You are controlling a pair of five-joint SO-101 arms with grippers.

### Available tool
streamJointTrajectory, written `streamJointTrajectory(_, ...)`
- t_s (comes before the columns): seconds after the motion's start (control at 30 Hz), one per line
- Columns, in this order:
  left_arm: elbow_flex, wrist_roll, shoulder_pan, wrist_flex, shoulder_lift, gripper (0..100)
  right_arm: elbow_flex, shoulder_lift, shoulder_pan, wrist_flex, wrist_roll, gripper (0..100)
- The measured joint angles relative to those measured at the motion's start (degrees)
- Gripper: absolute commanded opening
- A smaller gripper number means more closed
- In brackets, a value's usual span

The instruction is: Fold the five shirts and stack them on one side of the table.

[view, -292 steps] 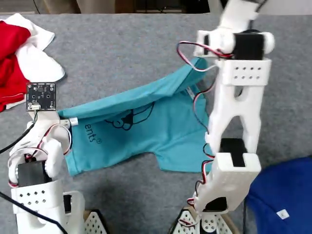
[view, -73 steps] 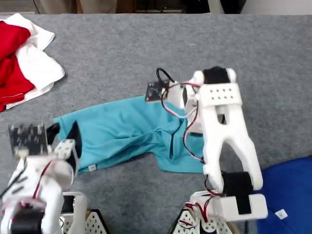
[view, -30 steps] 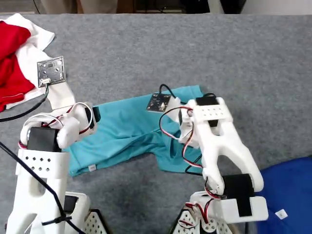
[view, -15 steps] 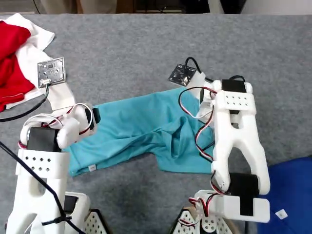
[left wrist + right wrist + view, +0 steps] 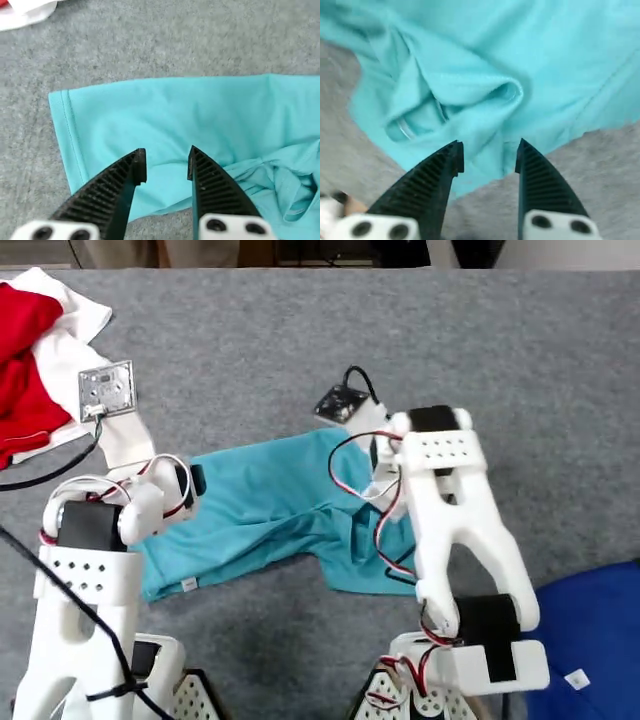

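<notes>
While the teal shirt (image 5: 270,505) lies crumpled at the middle of the table (image 5: 250,350), your left arm rises from 7 o'clock and bends over the shirt's 9 o'clock end. Its left gripper (image 5: 166,162) hangs over the flat, hemmed cloth, fingers apart, nothing between them. Your right arm stands from 5 o'clock, folded forward over the shirt's 3 o'clock part. The right gripper (image 5: 487,152) points down at a bunched fold, fingers likewise apart and empty. A red shirt (image 5: 25,370) and a white shirt (image 5: 80,375) lie heaped at 10 o'clock, a blue shirt (image 5: 590,630) at 4 o'clock.
</notes>
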Motion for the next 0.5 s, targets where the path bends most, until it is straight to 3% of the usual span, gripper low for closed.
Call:
streamJointTrajectory(0.23, 2.64, 0.00, -1.76, 0.00, 0.00, 15, -0.70, 0.18, -3.52, -0.53, -28.84, 19.6)
streamJointTrajectory(0.5, 2.64, 0.00, -4.66, 0.00, 0.00, 15, 0.70, 0.26, -3.60, -1.32, -38.77, 19.4)
